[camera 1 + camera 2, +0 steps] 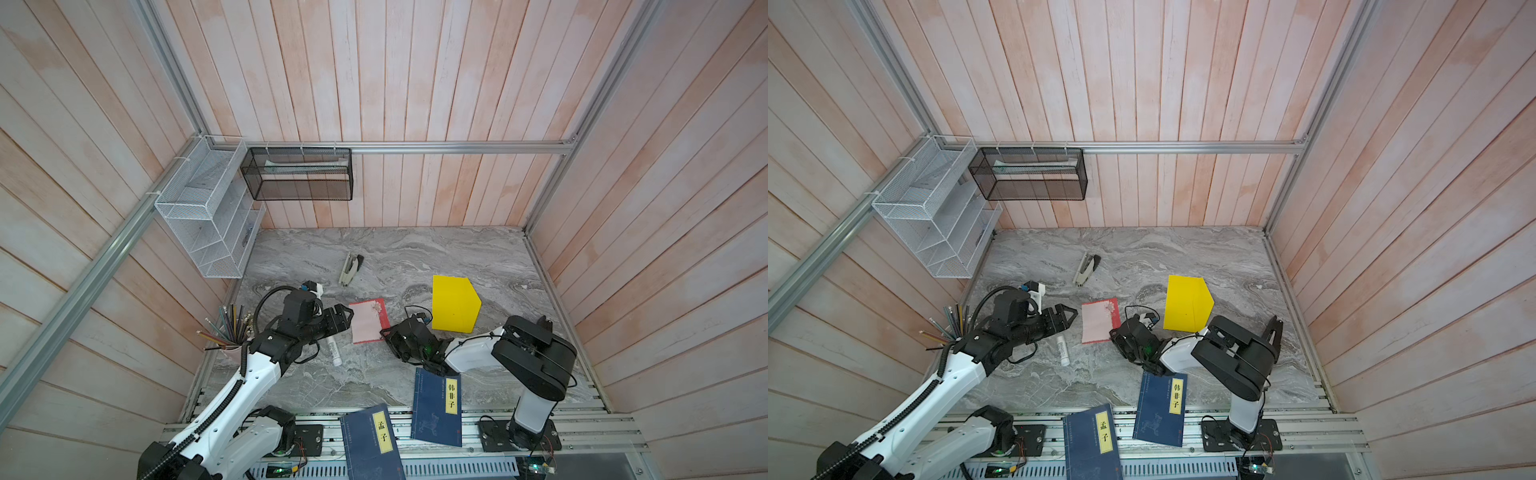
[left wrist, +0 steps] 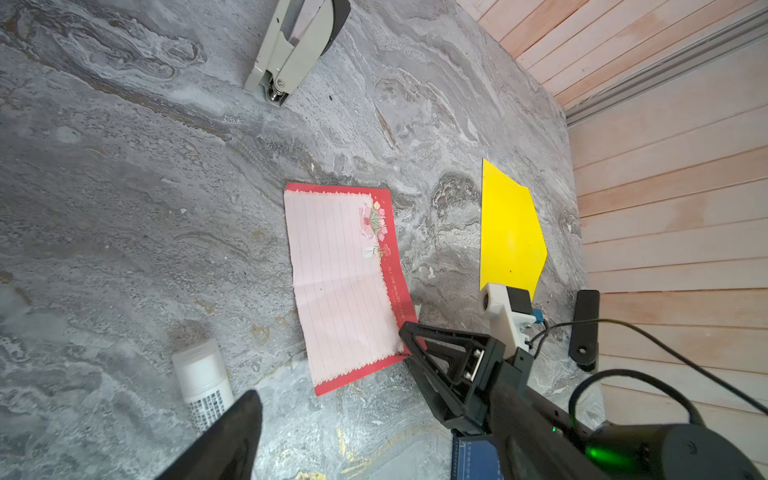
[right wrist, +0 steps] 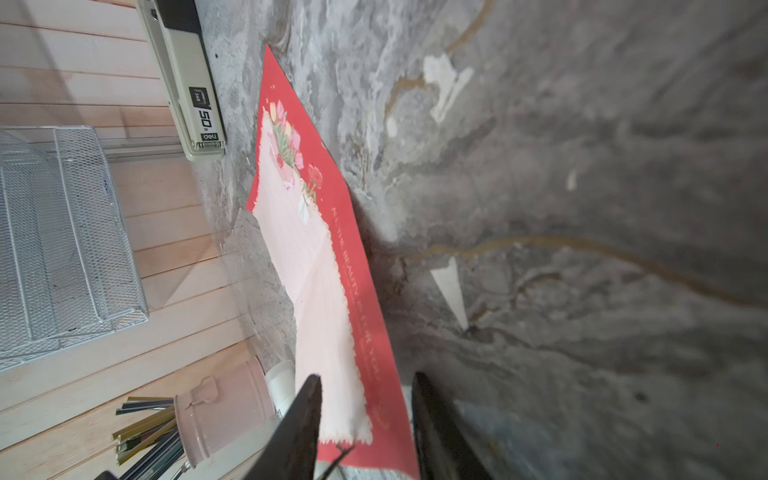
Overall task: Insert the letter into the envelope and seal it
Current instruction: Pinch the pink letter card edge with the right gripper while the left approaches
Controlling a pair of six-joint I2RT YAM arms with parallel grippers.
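The letter [image 1: 368, 322] [image 1: 1099, 321], pink lined paper with a red edge and a flower mark, lies flat on the marble table [image 1: 415, 257]. The yellow envelope [image 1: 454, 303] [image 1: 1187, 302] lies to its right, apart from it, flap pointing right. My right gripper [image 1: 385, 332] [image 3: 366, 376] is at the letter's near right corner. Its fingers [image 3: 309, 415] straddle the red edge with a clear gap between them, and it is closing. My left gripper [image 1: 348, 316] [image 1: 1072, 318] hovers open at the letter's left edge, holding nothing. In the left wrist view the letter [image 2: 340, 282] and envelope [image 2: 509, 232] both show.
A stapler [image 1: 351, 269] lies behind the letter and a white glue stick [image 1: 334, 351] in front of its left side. A pink cup of pencils [image 1: 232, 336] stands at the left edge. Two dark blue books [image 1: 372, 440] [image 1: 438, 409] lie at the front. Wire racks [image 1: 203, 216] hang on the left wall.
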